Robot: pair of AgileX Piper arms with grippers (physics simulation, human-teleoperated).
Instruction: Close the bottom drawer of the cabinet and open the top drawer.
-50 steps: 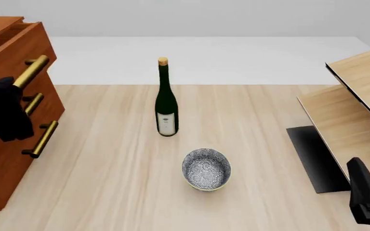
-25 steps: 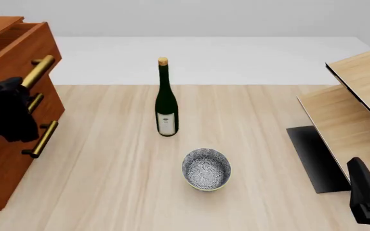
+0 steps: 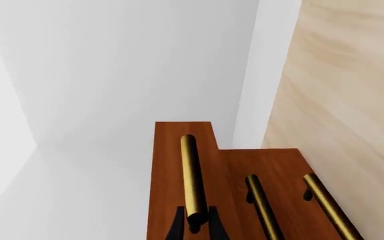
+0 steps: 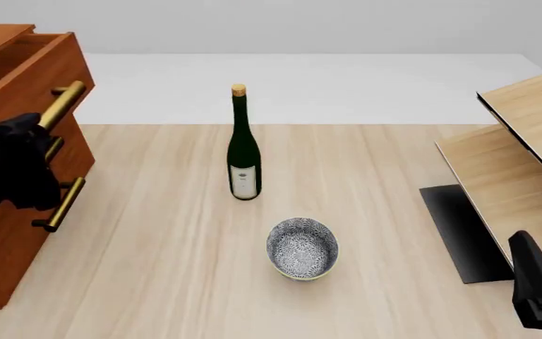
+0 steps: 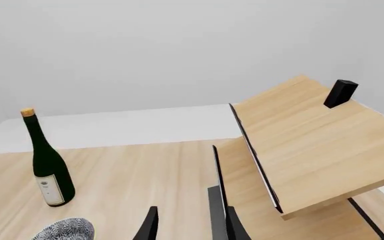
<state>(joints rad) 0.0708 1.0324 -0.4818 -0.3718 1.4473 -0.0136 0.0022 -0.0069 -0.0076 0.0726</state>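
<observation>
Left claw (image 3: 194,226) clamped on the near end of the top drawer (image 4: 26,70) handle, upper left of front frame, drawer partly out. Bottom drawer (image 4: 12,233) flush directly below. Right claw (image 5: 185,225) partly open, holding nothing, lower right.

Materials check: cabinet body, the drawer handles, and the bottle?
The cabinet looks like reddish-brown wood with a smooth satin finish; faint grain shows. The top drawer's handle looks like brass or brass-coloured metal, with a golden sheen along the round bar. The bottle looks like dark green glass, glossy, with a cork-coloured stopper and a pale paper label.
</observation>
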